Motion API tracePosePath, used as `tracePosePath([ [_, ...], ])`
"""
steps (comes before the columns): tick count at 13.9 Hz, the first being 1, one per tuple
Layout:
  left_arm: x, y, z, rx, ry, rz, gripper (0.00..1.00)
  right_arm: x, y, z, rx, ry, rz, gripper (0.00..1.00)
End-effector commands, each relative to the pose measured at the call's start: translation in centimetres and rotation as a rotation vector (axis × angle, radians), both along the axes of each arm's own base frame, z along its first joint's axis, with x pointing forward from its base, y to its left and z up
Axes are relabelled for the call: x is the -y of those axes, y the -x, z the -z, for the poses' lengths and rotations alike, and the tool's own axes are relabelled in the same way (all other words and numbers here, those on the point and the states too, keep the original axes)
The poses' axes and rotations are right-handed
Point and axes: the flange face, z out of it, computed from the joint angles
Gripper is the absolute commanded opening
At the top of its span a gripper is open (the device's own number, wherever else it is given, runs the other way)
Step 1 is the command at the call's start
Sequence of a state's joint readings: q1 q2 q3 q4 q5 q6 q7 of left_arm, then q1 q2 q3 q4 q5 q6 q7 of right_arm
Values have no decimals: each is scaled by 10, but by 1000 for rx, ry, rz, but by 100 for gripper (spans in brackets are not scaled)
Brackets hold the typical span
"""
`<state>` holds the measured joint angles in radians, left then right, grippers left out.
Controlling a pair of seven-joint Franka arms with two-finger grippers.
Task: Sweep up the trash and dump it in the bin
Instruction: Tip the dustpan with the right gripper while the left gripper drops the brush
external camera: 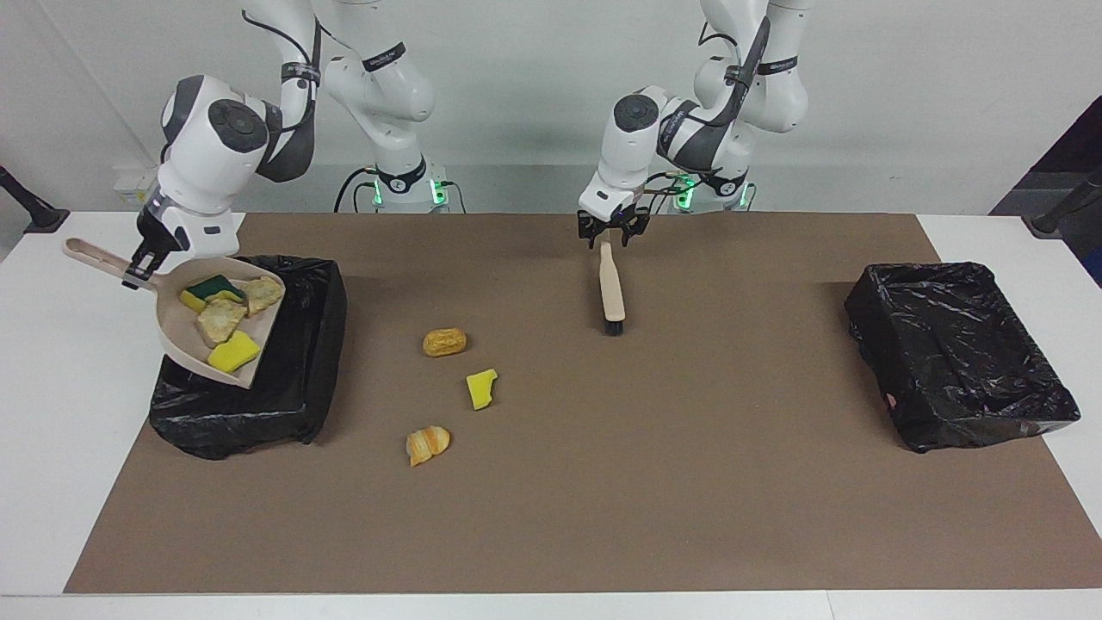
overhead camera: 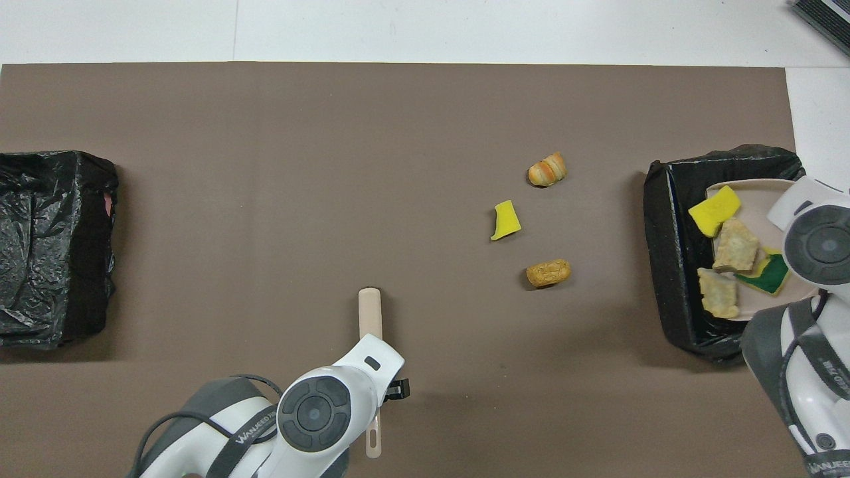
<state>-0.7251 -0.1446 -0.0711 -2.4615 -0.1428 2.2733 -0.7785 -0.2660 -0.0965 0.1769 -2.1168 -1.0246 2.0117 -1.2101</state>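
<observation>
A beige dustpan hangs tilted over the black-lined bin at the right arm's end, with my right gripper shut on its handle. In the pan lie a green-backed sponge, two tan chunks and a yellow sponge bit. Loose trash on the mat: a brown lump, a yellow sponge bit and an orange lump. My left gripper stands open just above the handle end of the beige brush, which lies on the mat.
A second black-lined bin stands at the left arm's end of the table. The brown mat covers most of the table, with white table edge around it. In the overhead view the right arm covers part of the dustpan.
</observation>
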Motion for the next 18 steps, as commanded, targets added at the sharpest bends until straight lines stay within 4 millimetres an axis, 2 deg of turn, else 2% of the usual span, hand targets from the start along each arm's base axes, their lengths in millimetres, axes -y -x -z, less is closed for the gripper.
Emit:
tracePosePath([
  [1, -15, -44, 3, 17, -2, -70, 100, 6, -1, 3, 6, 71, -1, 0],
  [3, -41, -79, -6, 52, -7, -125, 100, 9, 1, -1, -14, 131, 3, 0],
  [5, -74, -105, -14, 71, -4, -152, 100, -10, 1, -4, -28, 161, -9, 0],
  [8, -131, -138, -36, 104, 12, -147, 100, -18, 4, -10, -55, 219, -5, 0],
  [9, -156, -147, -43, 109, 13, -140, 100, -28, 5, -15, -57, 251, -20, 0],
  [11, -213, -160, -55, 108, 9, -99, 100, -29, 5, -18, -59, 289, -27, 0],
  [13, -272, -166, -61, 102, 8, -46, 100, -43, 2, -17, -59, 338, -79, 0],
  [14, -294, -171, -67, 116, 10, -16, 100, -45, -3, -12, -56, 366, -102, 0],
  [16, -314, -187, -104, 100, 15, 14, 100, -53, -14, 6, -26, 421, -140, 0],
  [17, -317, -196, -125, 85, 18, 16, 100, -70, -17, 10, -12, 435, -169, 0],
  [18, -318, -204, -149, 82, 21, 16, 100, -74, -17, 10, -10, 437, -174, 0],
])
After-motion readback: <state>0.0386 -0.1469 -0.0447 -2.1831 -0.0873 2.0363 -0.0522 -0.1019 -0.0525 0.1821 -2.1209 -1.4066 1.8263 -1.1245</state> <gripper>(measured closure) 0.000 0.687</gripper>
